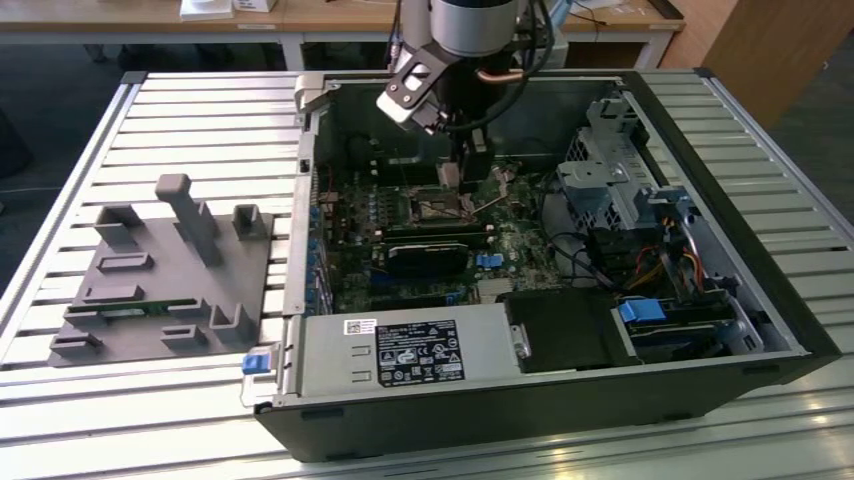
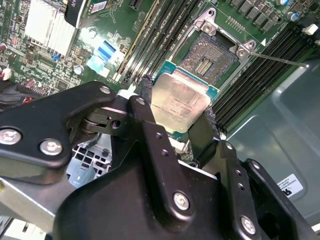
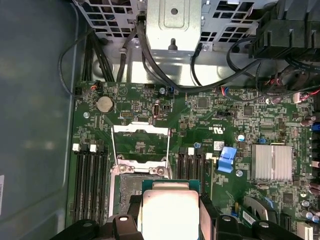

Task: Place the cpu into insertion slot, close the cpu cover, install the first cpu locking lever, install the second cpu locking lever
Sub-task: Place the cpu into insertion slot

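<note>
Second wrist view: pinching cpu in end effector, near uncovered insertion slot; memory slots flanking, thin lever rod alongside.

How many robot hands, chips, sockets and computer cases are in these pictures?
Black metal robot hand: 1
Pale silver square chip it grips: 1
Black-rimmed square socket, empty: 1
Open black computer case: 1
Total: 4
</note>
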`<state>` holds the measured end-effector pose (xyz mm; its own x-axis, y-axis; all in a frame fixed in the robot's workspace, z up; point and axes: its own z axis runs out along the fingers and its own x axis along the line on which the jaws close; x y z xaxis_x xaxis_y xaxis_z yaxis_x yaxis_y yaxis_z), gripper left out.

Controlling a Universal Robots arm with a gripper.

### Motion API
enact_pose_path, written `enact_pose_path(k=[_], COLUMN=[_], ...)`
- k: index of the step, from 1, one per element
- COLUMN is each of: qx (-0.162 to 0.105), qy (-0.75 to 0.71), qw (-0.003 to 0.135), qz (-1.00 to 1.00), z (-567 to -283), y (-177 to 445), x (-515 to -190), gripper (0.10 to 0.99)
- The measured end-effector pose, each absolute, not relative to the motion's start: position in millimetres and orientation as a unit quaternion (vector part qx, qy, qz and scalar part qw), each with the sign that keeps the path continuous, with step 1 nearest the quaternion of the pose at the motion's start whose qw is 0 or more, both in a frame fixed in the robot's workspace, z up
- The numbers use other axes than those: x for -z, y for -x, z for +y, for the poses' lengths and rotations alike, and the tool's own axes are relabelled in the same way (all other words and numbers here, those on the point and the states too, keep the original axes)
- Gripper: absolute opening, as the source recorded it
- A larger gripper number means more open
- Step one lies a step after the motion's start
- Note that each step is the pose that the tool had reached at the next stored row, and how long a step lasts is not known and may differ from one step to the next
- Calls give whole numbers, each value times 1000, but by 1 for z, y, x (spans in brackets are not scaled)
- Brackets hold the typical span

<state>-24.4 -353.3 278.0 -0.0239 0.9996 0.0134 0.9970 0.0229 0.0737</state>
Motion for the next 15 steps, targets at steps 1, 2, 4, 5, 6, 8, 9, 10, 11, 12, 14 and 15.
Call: enact_pose_path(k=[1, 2, 4, 5, 6, 8, 9, 10, 11, 12, 14, 15], qx=[-31, -31, -31, -31, -31, -31, -31, -31, -31, -31, -31, -31], qy=[-698, -698, -698, -697, -697, -697, -697, -697, -697, -697, -698, -698], qw=[21, 21, 21, 21, 21, 21, 21, 21, 21, 21, 21, 21], qz=[715, 715, 715, 716, 716, 716, 716, 716, 716, 716, 715, 715], z=[-353, -353, -353, -353, -353, -353, -352, -352, -351, -350, -349, -348], y=[24, 24, 25, 25, 25, 25, 25, 25, 25, 25, 25, 26], x=[-278, -277, -277, -276, -276, -275, -274, -273, -272, -272, -270, -269], gripper=[537, 537, 537, 537, 537, 537, 537, 537, 537, 537, 537, 537])
